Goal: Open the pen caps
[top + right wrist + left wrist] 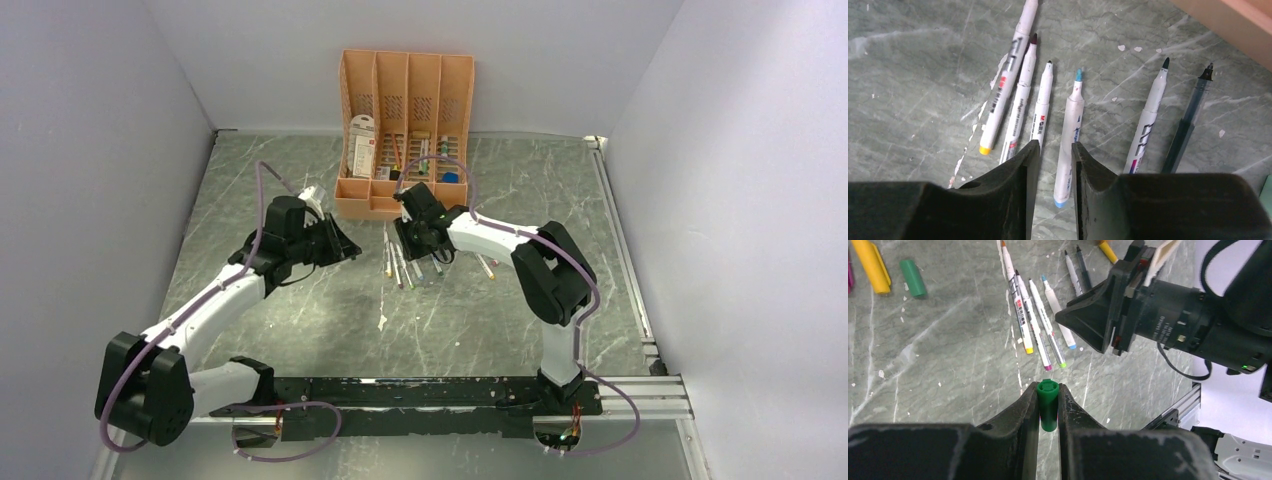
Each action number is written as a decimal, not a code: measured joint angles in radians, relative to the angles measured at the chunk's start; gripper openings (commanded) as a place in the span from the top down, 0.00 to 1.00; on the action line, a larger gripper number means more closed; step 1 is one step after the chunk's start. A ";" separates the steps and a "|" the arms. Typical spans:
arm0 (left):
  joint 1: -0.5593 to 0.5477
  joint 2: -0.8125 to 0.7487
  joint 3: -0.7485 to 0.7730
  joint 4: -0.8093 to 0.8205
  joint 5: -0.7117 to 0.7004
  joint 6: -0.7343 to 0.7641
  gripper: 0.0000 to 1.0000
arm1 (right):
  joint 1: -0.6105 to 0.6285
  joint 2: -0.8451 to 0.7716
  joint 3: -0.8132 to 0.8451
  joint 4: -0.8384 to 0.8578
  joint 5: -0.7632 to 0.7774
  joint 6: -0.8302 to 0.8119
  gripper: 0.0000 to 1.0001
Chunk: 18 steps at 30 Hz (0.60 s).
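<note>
My left gripper (1048, 388) is shut on a small green pen cap (1048, 407), held above the table left of the pens; it also shows in the top view (345, 250). Several uncapped pens (1018, 95) with pale barrels lie side by side on the table (400, 265). My right gripper (1054, 147) is open and empty, low over the pens, its jaws on either side of a blue-ended pen (1070, 125) below. In the left wrist view a loose yellow cap (872, 265) and a loose green cap (913, 277) lie at the far left.
The peach-orange organiser (405, 130) with card packets stands at the back, just behind the pens; its edge shows in the right wrist view (1228, 15). The right arm's wrist (1158, 315) hangs close over the pens. Grey walls enclose the table on three sides.
</note>
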 measured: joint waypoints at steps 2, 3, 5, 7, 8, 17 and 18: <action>0.000 0.019 0.005 -0.007 -0.002 0.007 0.78 | 0.000 -0.005 -0.002 -0.001 -0.002 0.000 0.68; 0.000 0.029 0.011 -0.012 -0.005 0.012 0.77 | 0.000 -0.013 -0.004 -0.004 -0.003 0.000 0.67; 0.000 0.058 0.031 -0.031 -0.020 0.025 0.77 | 0.000 -0.043 -0.017 -0.007 -0.005 0.000 0.66; 0.000 0.092 0.059 -0.049 -0.039 0.040 0.76 | 0.000 -0.085 -0.037 -0.010 -0.006 0.002 0.64; 0.000 0.113 0.077 -0.061 -0.052 0.048 0.76 | 0.000 -0.114 -0.051 -0.013 -0.007 0.004 0.64; 0.000 0.327 0.239 -0.137 -0.226 0.127 0.73 | 0.000 -0.349 -0.174 -0.009 -0.022 0.031 0.60; 0.000 0.357 0.257 -0.146 -0.249 0.135 0.73 | 0.000 -0.363 -0.189 -0.010 -0.022 0.034 0.60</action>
